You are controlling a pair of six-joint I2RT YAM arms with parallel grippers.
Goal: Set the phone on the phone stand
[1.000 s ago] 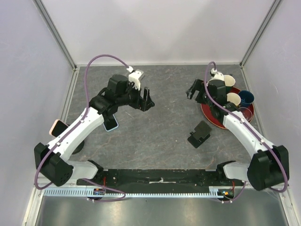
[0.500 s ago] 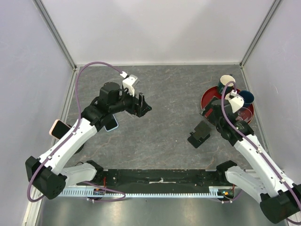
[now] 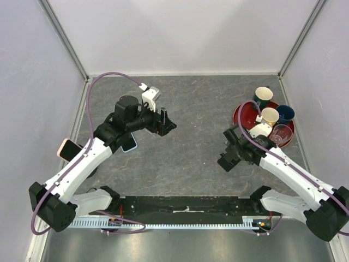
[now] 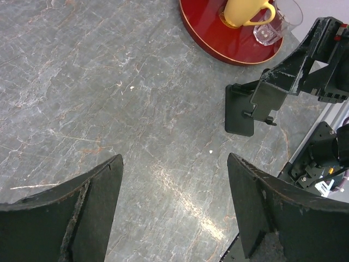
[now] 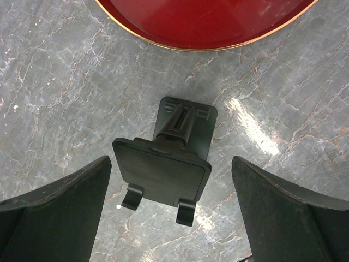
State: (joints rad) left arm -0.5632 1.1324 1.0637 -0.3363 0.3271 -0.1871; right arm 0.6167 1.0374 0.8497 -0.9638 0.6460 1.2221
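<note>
Spanning everything, the veined grey stone tabletop [image 3: 191, 103] carries a glossy red tray [image 5: 207, 22], cut off beyond the right pincer [image 5: 172, 215], which gapes astride a matte black wedge stand [image 5: 161, 172]. The left pincer [image 4: 174, 210] gapes empty; well behind it, its arm half hides the pink-rimmed phone [image 3: 66, 148] and phone stand [image 3: 92, 170].

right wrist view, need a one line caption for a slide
Open right hand above a black folding stand on the grey table, red tray rim at the top edge
</note>
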